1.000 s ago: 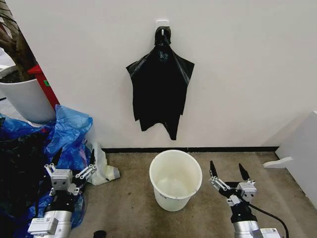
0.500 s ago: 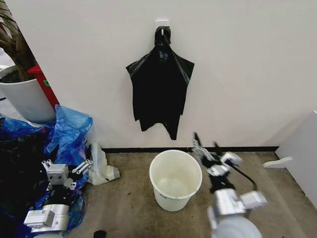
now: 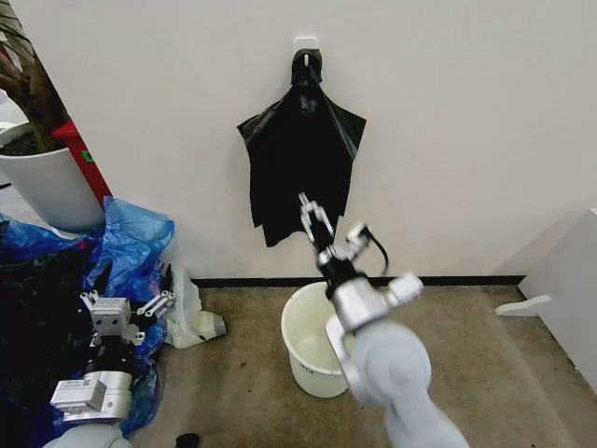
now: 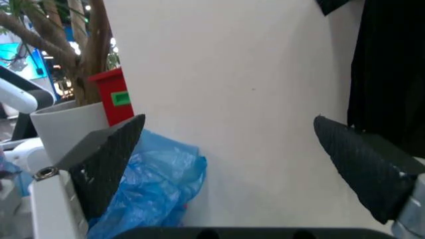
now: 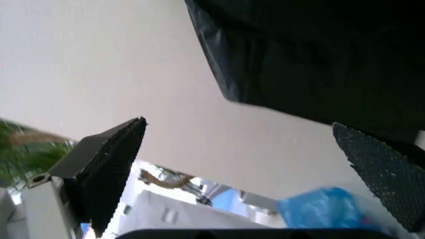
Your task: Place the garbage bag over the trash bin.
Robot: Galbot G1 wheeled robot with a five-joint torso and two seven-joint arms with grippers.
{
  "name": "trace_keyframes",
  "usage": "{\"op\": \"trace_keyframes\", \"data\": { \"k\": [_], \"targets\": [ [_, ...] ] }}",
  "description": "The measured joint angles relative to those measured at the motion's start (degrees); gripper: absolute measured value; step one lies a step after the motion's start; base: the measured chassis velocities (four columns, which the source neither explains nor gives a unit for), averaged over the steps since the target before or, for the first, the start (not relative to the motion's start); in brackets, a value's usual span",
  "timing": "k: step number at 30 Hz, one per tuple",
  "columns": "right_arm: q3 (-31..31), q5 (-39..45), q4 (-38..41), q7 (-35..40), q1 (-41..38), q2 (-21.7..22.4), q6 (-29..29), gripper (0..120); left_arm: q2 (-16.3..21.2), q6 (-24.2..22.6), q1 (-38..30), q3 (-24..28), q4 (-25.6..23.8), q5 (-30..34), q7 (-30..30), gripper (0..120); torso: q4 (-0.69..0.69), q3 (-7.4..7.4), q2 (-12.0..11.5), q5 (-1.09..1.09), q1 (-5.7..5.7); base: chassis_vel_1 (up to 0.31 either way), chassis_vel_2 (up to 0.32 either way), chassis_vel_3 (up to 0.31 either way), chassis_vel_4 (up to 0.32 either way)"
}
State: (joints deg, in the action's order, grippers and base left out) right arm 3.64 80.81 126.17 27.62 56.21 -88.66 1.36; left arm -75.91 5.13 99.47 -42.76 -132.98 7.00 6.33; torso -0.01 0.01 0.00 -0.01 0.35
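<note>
The garbage bag (image 3: 303, 159), thin and glossy black, hangs by its top from a white hook (image 3: 305, 43) on the wall. Below it on the floor stands the cream-white trash bin (image 3: 300, 359), with my right arm crossing in front of its right side. My right gripper (image 3: 313, 219) is raised in front of the bag's lower edge, fingers apart and holding nothing; in the right wrist view the bag (image 5: 319, 59) sits just beyond the open right gripper (image 5: 239, 124). My left gripper (image 3: 126, 303) waits low at the left, open, and the left wrist view shows the left gripper (image 4: 229, 119) facing the wall.
A white planter pot (image 3: 51, 187) with a plant stands at the far left beside a red object (image 3: 82, 154). Blue plastic bags (image 3: 131, 243) and dark bags (image 3: 37, 308) are piled on the floor at the left. A white cabinet (image 3: 569, 289) stands at the right.
My right arm has swung up and to the left, from right of the bin to in front of the hanging bag. The left gripper has barely shifted.
</note>
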Motion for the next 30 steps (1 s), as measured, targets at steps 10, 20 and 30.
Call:
{"op": "trace_keyframes", "data": {
  "k": [10,20,30],
  "targets": [
    [3.1,-2.0,-12.6,3.6,-15.7,-3.5,-4.9,100,-1.9,0.4,-0.9,0.3,1.7,-2.2,0.1,100,-0.01,0.00,0.0,0.01,0.00,0.000,0.000,0.000,0.000],
    [4.1,-7.9,-22.7,3.7,-23.3,-3.6,-7.3,100,-3.5,1.4,-0.7,0.4,1.9,-4.1,0.7,100,0.00,0.00,0.0,0.01,0.00,0.000,0.000,0.000,0.000],
    [3.4,-6.6,-23.9,3.7,-25.8,-3.6,-8.6,100,-4.0,1.5,-1.0,1.2,2.0,-5.3,1.7,100,0.00,0.00,0.0,0.01,0.00,0.000,0.000,0.000,0.000]
  ]
}}
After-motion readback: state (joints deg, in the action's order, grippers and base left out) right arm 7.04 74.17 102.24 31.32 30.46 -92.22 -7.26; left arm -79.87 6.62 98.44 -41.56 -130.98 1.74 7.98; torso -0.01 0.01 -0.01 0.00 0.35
